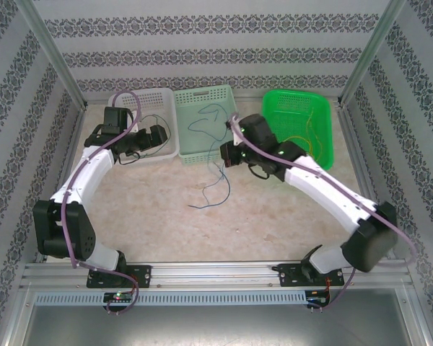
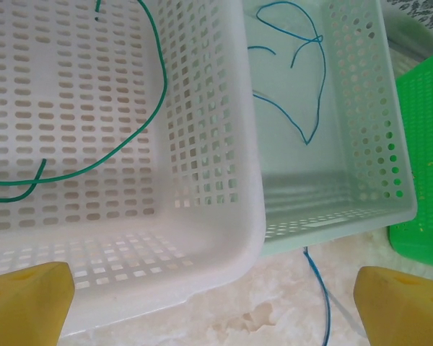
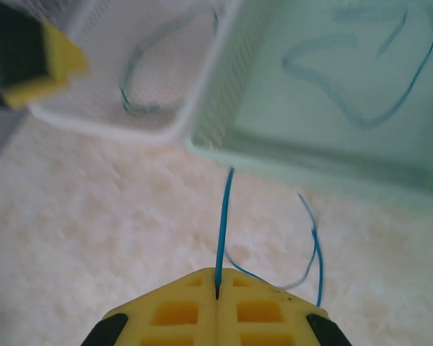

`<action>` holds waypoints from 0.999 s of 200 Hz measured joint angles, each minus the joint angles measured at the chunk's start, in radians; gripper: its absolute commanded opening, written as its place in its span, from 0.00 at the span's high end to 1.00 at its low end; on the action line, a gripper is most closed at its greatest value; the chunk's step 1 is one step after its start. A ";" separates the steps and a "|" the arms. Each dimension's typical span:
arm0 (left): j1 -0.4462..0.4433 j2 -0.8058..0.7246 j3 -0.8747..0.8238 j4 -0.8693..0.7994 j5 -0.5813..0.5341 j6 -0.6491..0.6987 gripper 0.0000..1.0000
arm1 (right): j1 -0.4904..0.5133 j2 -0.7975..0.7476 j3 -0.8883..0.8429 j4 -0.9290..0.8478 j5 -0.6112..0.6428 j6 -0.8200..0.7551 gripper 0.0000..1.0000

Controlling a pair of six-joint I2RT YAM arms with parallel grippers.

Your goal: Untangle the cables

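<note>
The cables (image 2: 165, 72) are thin, limp wires, almost weightless and much finer than the claw pads, so I judge they will bend wherever they are pulled and hold no shape of their own. Their smooth sheathing may slide through a loose pinch. A trailing end could also snag in the slotted basket walls.

A green strand (image 2: 79, 167) curls inside the white basket (image 1: 155, 91) at far left. Blue ones lie in the mint basket (image 1: 202, 94) in the middle, and yellow strands (image 1: 310, 128) lie in the green basket (image 1: 296, 95) at far right.

One blue strand (image 3: 222, 223) lies on the tabletop (image 1: 166, 209), just near of the mint basket. The right claw (image 3: 216, 277) is closed fully on it. The wire comes out of the seam between the pads and runs away toward the basket's near wall. A blue loop lies on the tabletop just to the right of the pinch. Whether it belongs to the same strand I cannot tell.

The left claw (image 2: 213, 288) is spread wide and holds nothing. It hovers over the near edge of the white basket.

The best hold is probably a firm, centred pinch on a free stretch, away from any crossing. A slow lift would then let the slack uncoil rather than tighten.
</note>
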 measured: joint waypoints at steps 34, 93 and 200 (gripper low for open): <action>0.000 -0.023 -0.027 0.016 -0.011 -0.012 0.00 | -0.004 -0.046 0.164 -0.052 0.034 -0.042 1.00; 0.000 -0.025 -0.049 0.038 -0.012 -0.018 0.01 | -0.051 0.062 0.550 -0.106 0.038 -0.116 1.00; 0.000 -0.098 -0.146 0.051 -0.006 -0.018 0.00 | -0.256 0.644 0.708 -0.021 -0.100 -0.020 1.00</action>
